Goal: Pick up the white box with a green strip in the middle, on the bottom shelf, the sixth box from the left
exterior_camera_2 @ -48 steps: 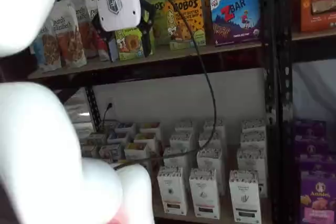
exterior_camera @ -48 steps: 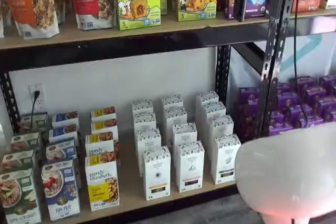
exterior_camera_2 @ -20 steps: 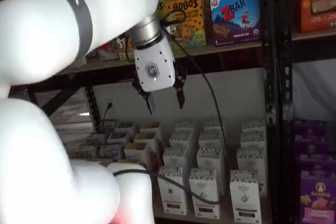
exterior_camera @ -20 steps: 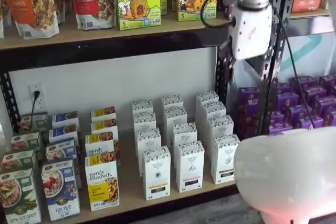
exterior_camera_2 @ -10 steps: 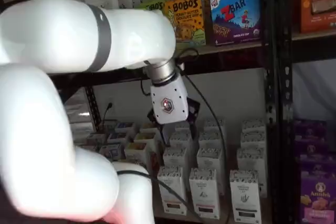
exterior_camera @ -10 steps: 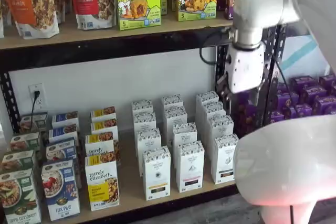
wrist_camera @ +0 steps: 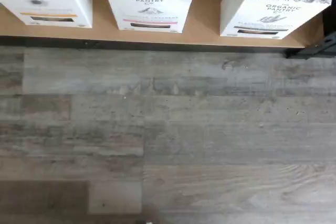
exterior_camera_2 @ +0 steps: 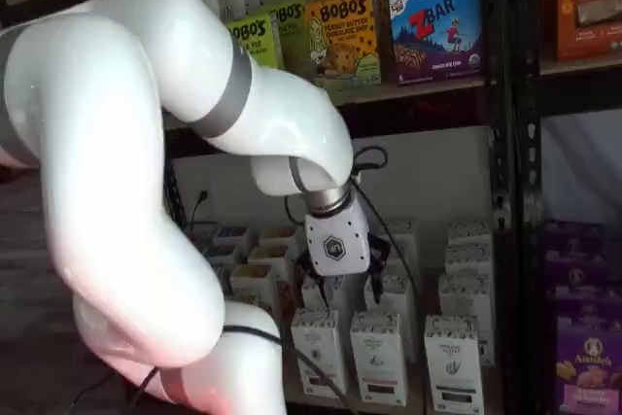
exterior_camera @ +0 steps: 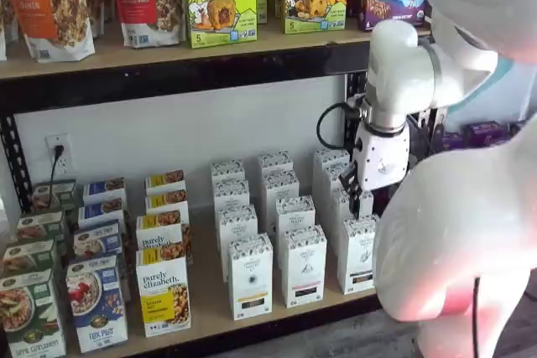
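Here, gripper [exterior_camera: 375,199] above white box [exterior_camera: 360,253], fingers' state unclear

Bottom shelf [exterior_camera: 205,287]: light-tan wood board, matt, smooth; in the wrist view its front edge shows plain and unvarnished.
Rack frame [exterior_camera_2: 505,143]: black metal, perforated uprights, dull sheen.
White box [exterior_camera: 359,253]: matt paper carton with printed speckled band, like its neighbours.
Arm [exterior_camera_2: 175,85]: glossy white plastic shell, with a grey band.
Gripper [exterior_camera_2: 337,274]: white plastic body, slightly glossy.
Floor [wrist_camera: 168,140]: grey wood-grain planks, matt, worn look.
Granola bags [exterior_camera: 50,2]: shiny film.
Back wall [exterior_camera: 185,123]: flat white, matt.
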Controlling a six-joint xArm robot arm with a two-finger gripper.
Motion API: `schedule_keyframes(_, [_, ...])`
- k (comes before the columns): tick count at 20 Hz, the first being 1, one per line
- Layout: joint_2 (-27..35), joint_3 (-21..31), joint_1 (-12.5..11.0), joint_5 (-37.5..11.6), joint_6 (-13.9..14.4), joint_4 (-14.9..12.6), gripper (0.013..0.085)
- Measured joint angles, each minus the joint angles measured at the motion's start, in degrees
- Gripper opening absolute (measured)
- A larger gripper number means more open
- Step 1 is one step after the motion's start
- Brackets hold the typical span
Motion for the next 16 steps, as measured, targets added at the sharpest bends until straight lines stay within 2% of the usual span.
schedule_keyframes(3, [4.33, -0.23, -1.19, -2.47, -4.01, 3.71, 0.085])
schedule_keyframes(4, [5.46, -0.17, -1.51, -3.51, -5.0, 4.55, 0.085])
schedule_keyframes(5, [6.33, -0.01, -1.67, -4.53, -4.92, 4.29, 0.085])
schedule_keyframes(10, [12.26, 0.98, -2.32, -12.7, -0.52, -1.43, 0.085])
schedule_keyframes(11, [13.21, 0.89, -2.38, -13.36, -0.05, -2.0, 0.085])
schedule_keyframes(13, [15.51, 0.41, -2.46, -14.32, -1.06, -0.94, 0.085])
schedule_keyframes(15, [17.91, 0.12, -3.01, -16.5, 1.62, -4.38, 0.085])
schedule_keyframes(16, [19.18, -0.1, -3.33, -17.64, 1.54, -4.56, 0.085])
